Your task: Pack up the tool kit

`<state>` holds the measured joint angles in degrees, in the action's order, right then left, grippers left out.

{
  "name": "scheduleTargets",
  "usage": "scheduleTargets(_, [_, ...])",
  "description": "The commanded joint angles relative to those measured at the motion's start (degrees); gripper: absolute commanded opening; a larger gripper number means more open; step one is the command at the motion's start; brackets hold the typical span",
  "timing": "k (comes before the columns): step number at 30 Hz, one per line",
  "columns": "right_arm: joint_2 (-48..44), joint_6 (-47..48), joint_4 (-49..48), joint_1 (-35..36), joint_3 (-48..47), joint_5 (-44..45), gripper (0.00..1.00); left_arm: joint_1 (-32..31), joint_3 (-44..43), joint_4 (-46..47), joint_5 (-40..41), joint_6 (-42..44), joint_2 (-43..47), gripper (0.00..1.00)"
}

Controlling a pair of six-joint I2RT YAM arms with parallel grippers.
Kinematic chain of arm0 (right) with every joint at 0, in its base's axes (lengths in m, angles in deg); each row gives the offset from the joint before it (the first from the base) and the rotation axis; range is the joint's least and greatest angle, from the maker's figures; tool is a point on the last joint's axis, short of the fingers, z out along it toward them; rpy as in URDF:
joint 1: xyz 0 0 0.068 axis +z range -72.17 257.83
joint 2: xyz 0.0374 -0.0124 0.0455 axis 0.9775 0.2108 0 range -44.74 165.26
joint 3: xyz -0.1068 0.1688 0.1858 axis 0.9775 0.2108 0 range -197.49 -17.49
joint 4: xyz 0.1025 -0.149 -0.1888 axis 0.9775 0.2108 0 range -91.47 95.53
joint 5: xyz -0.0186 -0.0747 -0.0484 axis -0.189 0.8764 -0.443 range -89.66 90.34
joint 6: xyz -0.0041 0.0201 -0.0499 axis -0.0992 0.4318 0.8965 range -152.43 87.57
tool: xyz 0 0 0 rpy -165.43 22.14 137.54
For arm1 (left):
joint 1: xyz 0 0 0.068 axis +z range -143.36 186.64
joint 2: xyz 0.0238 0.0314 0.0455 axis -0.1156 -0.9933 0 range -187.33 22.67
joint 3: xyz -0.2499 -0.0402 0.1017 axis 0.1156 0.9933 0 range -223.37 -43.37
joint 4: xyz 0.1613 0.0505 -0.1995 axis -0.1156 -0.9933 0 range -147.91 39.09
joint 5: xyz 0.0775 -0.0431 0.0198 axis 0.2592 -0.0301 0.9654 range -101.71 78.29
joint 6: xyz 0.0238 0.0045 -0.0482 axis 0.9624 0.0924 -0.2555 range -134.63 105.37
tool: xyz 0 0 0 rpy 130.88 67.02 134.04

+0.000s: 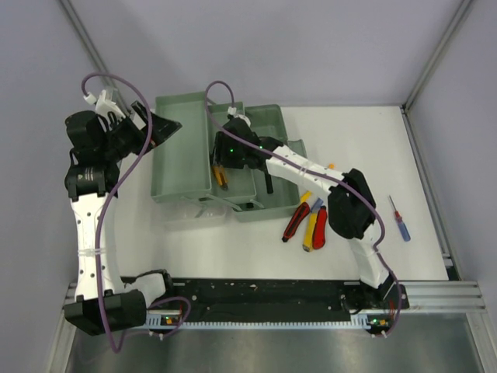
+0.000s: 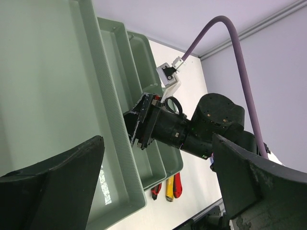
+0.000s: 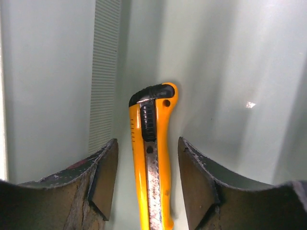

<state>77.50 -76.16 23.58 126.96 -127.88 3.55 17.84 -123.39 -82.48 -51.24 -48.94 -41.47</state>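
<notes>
Up close, the right wrist view shows the yellow utility knife (image 3: 154, 143) between the fingers of the right hand (image 3: 147, 160), with a gap on each side: parted, not gripping. From above, that hand sits in the middle compartment of the green toolbox (image 1: 182, 159). The left hand (image 1: 165, 130) hangs wide and empty over the left tray. Red-handled tools (image 1: 295, 222) and a screwdriver (image 1: 400, 221) lie on the counter (image 1: 233, 245)

White table (image 1: 349, 140), green trays (image 1: 182, 159), loose screwdriver (image 1: 398, 218)
</notes>
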Motion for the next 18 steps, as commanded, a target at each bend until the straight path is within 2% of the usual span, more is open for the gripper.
scheduleTargets(1, [-2.87, 0.65, -0.1, 0.89, -2.12, 3.12, 0.49, -0.22, -1.71, 0.9, 0.42, 1.35, 0.33, 0.96])
scheduleTargets(4, [-5.77, 2.76, 0.08, 0.8, -0.71, 6.45, 0.42, -0.3, -2.06, 0.9, 0.5, 1.35, -0.02, 0.96])
scheduleTargets(7, [-9.46, 6.44, 1.04, 0.8, 0.0, 9.54, 0.41, -0.65, -2.32, 0.81, -0.02, 1.69, -0.28, 0.96])
scheduleTargets(10, [-14.46, 10.31, 1.75, 0.8, 1.22, 11.82, 0.43, -4.42, -4.25, 0.73, -1.87, 5.64, -0.99, 0.97])
scheduleTargets(13, [-20.26, 12.7, 2.19, 0.1, 4.64, 15.42, 0.48, -9.34, -6.27, -1.03, 0.58, 9.77, -1.69, 0.97])
scheduleTargets(18, [-31.42, 11.73, 5.08, -5.69, 16.85, 18.06, 0.52, -14.79, -6.89, -1.56, 0.94, 11.1, -3.8, 0.97])
